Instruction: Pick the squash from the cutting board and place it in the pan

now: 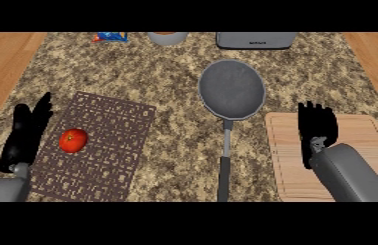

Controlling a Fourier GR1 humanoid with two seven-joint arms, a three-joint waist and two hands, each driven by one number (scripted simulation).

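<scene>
At the left edge of the speckled brown granite surface (177, 89), the left robot hand (26, 134) shows with its black fingers straight and pointing toward the far edge, wide and holding nothing. Just beside it lies a dark brown lattice-patterned rectangular mat (111, 139), slightly skewed, with a round red tomato (73, 140) resting on its left part. Along the far edge stand a blue packet (111, 36), a grey round container (168, 37) and, further right, a grey box-shaped appliance (256, 40), all cut off by the view. In the middle of the surface sits the round grey metal pan (232, 89), nothing in it, with its long grey handle (224, 169) running toward the near edge. At the right near corner lies the pale wooden cutting board (284, 154). The right robot hand (319, 125) is over the board, fingers stretched out wide toward the far edge, not curled on anything. The squash cannot be made out; the hand and grey forearm cover much of the board.
</scene>
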